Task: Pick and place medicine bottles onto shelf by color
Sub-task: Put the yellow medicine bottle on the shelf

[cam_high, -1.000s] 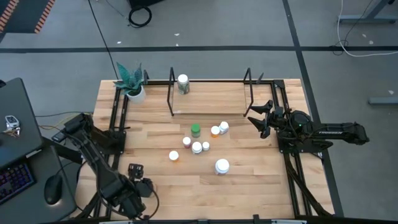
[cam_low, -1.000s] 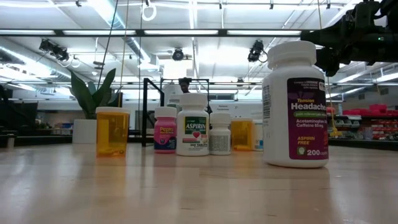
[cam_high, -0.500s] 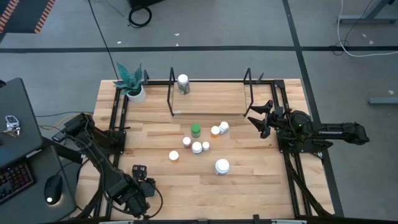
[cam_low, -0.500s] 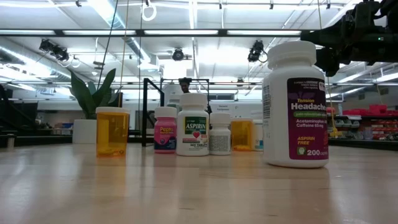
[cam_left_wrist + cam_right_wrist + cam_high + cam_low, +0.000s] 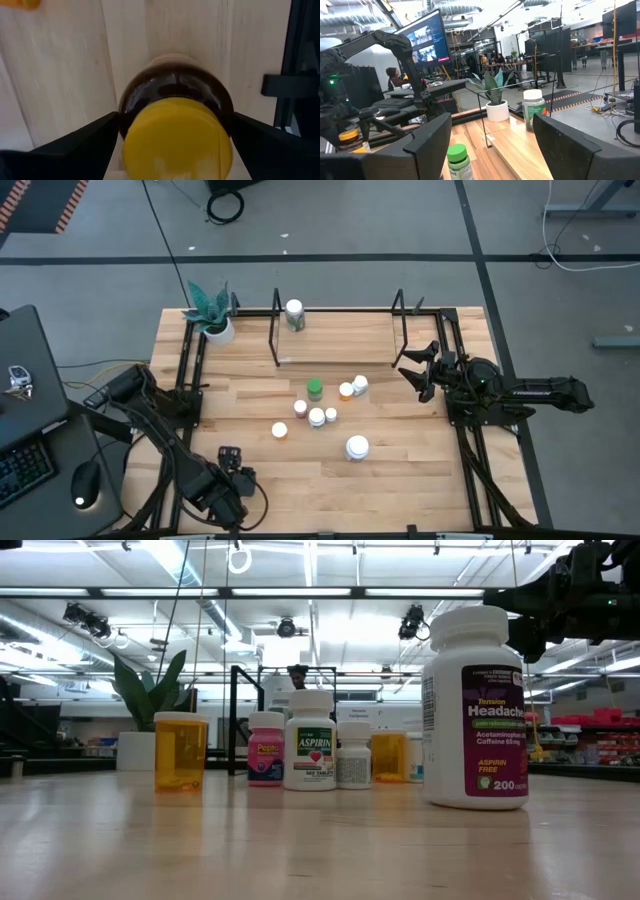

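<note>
High view: the left gripper (image 5: 232,480) is seen at the table's near left corner, the right gripper (image 5: 420,372) at the shelf's (image 5: 335,358) right end, jaws apart and empty; one bottle (image 5: 294,313) is already shelved, the rest clustered mid-table. Low view: the large white bottle (image 5: 476,708) is seen nearest. Left wrist view: the amber bottle (image 5: 176,130) with its yellow lid lies between the wide-spread fingers (image 5: 75,145); whether it is clamped cannot be told. It is judged rigid, light and smooth, best taken across the body below the lid. Right wrist view: a green-capped bottle (image 5: 458,161) is seen ahead.
</note>
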